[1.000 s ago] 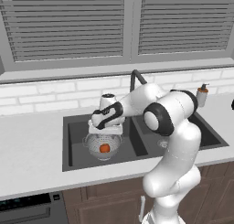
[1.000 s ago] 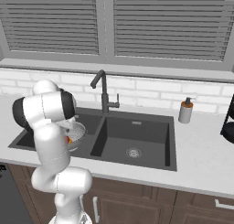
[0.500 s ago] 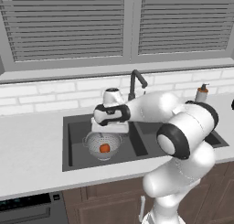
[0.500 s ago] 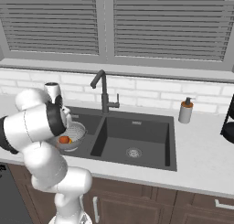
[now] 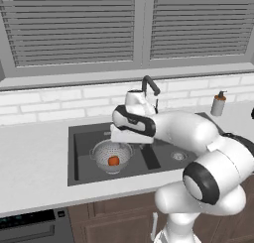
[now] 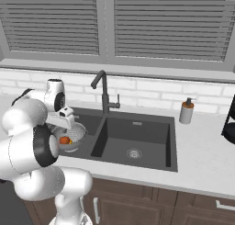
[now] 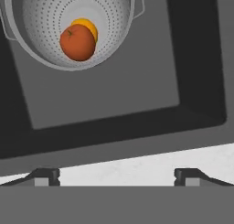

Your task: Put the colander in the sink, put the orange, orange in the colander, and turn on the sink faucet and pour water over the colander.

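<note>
Round silver-grey perforated metal colander (image 5: 112, 154) sits in the left basin of the dark grey rectangular double-basin sink (image 5: 163, 162). Hand view: two small round orange fruits inside the bowl, a darker orange (image 7: 77, 42) in front, touching and partly hiding a lighter orange (image 7: 87, 25) behind it.

Pincer (image 7: 117, 176): tips spread wide, nothing between them; released. It hangs above the sink's front rim where the basin meets the pale tabletop (image 7: 137, 168).

Tall slim dark grey faucet (image 6: 103, 92) stands behind the divider between the basins; no blue stream seen, so water judged off.

Judgement: placing steps look complete; step in hand is the faucet. The next move calls for carrying the pincer back to the small side lever (image 6: 117, 105), nudging it, and checking that the spout aims over the colander's basin, not the right one.
</note>
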Tool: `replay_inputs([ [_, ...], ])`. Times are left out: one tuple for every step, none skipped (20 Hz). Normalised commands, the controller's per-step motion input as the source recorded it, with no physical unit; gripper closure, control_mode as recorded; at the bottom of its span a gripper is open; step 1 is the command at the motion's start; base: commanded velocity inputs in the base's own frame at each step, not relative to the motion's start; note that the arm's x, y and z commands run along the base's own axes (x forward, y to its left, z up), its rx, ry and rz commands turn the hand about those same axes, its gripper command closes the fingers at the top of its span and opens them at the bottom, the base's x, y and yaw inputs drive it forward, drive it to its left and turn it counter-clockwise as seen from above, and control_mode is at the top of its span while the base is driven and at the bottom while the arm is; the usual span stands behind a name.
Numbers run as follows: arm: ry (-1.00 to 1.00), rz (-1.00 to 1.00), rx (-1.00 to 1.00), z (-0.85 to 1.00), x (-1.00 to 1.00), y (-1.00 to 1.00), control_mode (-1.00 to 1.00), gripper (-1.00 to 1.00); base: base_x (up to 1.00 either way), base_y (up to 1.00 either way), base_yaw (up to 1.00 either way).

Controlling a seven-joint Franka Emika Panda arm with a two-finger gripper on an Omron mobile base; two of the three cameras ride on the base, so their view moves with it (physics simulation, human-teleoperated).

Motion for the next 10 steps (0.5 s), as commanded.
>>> replay_inputs([
  [0.18,0.0,0.0,0.42,-0.35,-0.33,-1.0,-1.0,0.0,0.0,0.0],
  [0.14,0.0,0.0,0.38,-0.37,-0.35,-1.0,-1.0,0.0,0.0,0.0],
  [0.03,0.03,0.0,0.4,-0.48,-0.41,-1.0,-1.0,0.0,0.0,0.0],
  [0.03,0.04,0.0,0.36,-0.48,-0.44,-1.0,-1.0,0.0,0.0,0.0],
  [0.06,0.01,0.0,0.35,-0.43,-0.4,-1.0,-1.0,0.0,0.0,0.0],
  [0.03,0.01,-0.03,0.36,-0.44,-0.36,-1.0,-1.0,0.0,0.0,0.0],
  [0.0,0.01,-0.05,0.32,-0.51,-0.4,-1.0,-1.0,0.0,0.0,0.0],
  [0.0,0.02,-0.06,0.32,-0.53,-0.45,-1.0,-1.0,0.0,0.0,0.0],
  [0.0,0.01,-0.08,0.26,-0.39,-0.38,-1.0,-1.0,0.0,0.0,0.0],
  [0.0,0.03,-0.11,0.27,-0.4,-0.36,-1.0,-1.0,0.0,0.0,0.0],
])
